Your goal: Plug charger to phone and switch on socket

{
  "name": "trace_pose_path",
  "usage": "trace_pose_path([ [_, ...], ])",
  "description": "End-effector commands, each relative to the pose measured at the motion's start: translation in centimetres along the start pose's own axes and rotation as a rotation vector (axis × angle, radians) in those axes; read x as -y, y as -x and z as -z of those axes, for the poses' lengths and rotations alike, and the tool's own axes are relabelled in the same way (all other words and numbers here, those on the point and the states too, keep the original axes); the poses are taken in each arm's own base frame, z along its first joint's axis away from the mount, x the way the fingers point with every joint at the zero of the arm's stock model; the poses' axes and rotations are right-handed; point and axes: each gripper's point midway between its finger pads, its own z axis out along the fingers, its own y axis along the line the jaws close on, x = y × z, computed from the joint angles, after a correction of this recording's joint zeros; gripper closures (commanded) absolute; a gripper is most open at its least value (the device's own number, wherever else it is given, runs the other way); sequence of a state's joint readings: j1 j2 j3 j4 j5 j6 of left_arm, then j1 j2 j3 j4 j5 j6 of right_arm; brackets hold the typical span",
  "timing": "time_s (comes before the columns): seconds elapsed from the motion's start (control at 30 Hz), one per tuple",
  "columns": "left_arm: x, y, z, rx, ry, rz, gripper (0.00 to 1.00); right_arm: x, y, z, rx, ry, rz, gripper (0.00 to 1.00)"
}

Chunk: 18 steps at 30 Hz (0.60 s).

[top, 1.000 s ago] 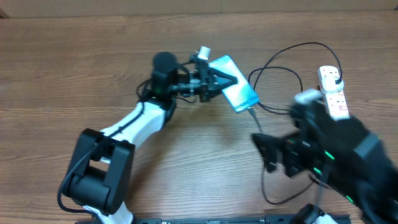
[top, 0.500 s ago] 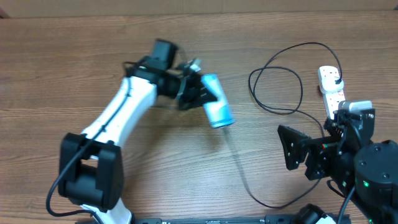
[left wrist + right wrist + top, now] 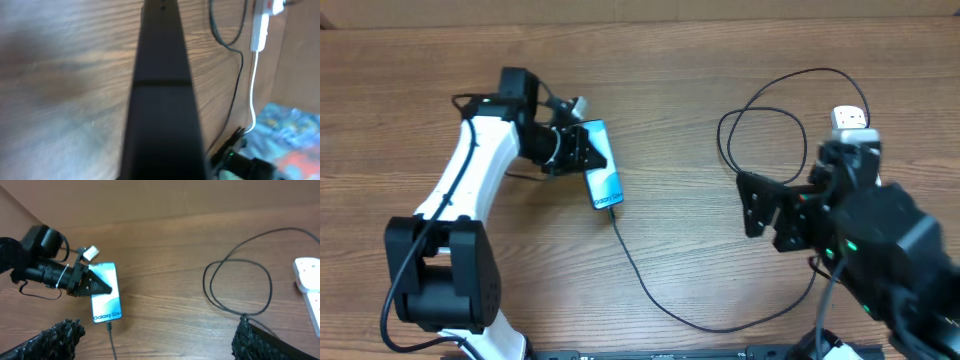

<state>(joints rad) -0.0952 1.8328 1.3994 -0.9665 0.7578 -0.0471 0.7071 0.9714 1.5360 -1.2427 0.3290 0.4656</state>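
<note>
My left gripper (image 3: 576, 152) is shut on the phone (image 3: 601, 177), gripping its far end at left centre. The blue screen faces up, with dark text near the near end (image 3: 105, 294). In the left wrist view the phone (image 3: 162, 100) is out of sight; the dark blurred shape is my own gripper. The charger's connector tip (image 3: 612, 212) sits in the phone's near short end. Its thin black cable (image 3: 660, 300) trails right and loops (image 3: 240, 285) near the socket. The white socket (image 3: 851, 119) is mostly hidden under my right arm and shows at the right edge of the right wrist view (image 3: 310, 282). My right gripper (image 3: 767, 215) is open and empty, above the table.
The thick white cord (image 3: 256, 85) of the socket runs down the right side of the left wrist view. The black cable (image 3: 750, 320) lies across the table's near middle, passing under my right arm. Bare wood table (image 3: 670, 100) all round.
My left gripper has carried the phone leftward, dragging the cable with it. My right arm has shifted and now covers most of the socket.
</note>
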Motion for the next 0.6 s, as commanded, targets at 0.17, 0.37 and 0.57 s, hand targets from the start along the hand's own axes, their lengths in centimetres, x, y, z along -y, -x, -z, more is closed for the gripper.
trace_pose_path([
  [0.17, 7.2, 1.8, -4.7, 0.034, -0.140, -0.271, 0.96, -0.3, -1.1, -2.4, -0.073, -0.040, -0.023, 0.00],
  [0.37, 7.3, 1.7, -9.8, -0.032, -0.227, -0.238, 0.96, 0.3, -2.0, -2.1, -0.108, -0.059, -0.033, 0.00],
  [0.57, 5.4, 0.3, -13.3, -0.141, -0.355, -0.131, 0.96, 1.1, -3.3, -1.7, -0.154, -0.095, -0.055, 0.00],
])
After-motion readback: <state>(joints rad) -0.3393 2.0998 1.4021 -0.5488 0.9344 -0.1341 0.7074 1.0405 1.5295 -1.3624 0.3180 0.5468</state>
